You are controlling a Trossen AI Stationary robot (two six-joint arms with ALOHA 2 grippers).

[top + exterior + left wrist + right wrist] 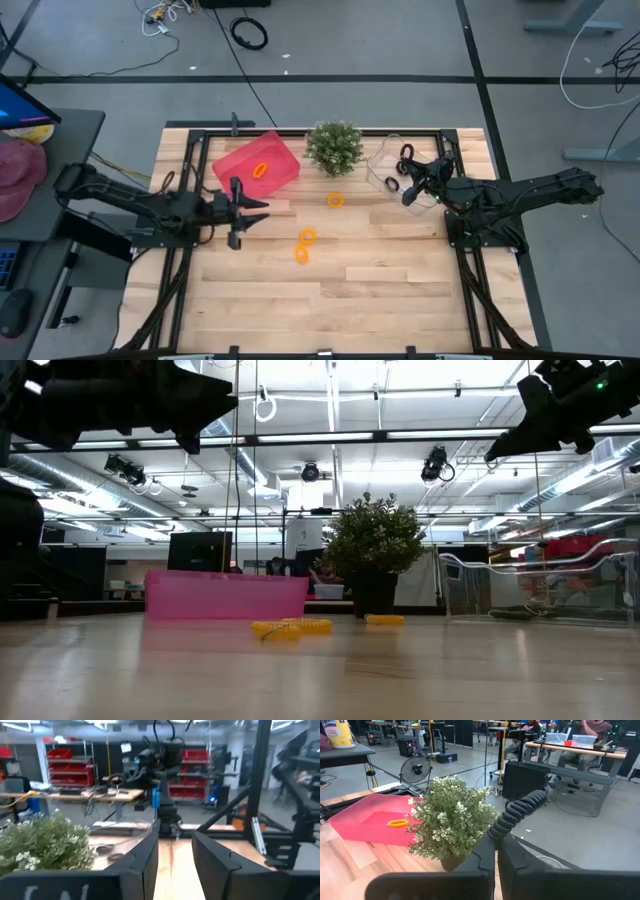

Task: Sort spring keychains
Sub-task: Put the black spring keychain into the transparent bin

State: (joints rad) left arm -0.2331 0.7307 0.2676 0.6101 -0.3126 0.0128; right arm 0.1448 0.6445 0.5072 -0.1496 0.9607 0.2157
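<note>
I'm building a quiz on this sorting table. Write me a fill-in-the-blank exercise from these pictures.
1. The orange spring keychain already sorted lies inside the ____ bin.
2. ____ orange keychains lie loose on the wooden table.
3. The right gripper, above the clear container, has its fingers shut on a ____ keychain.
4. Between the two containers stands a green potted ____.

Missing words: pink; three; black; plant
</note>
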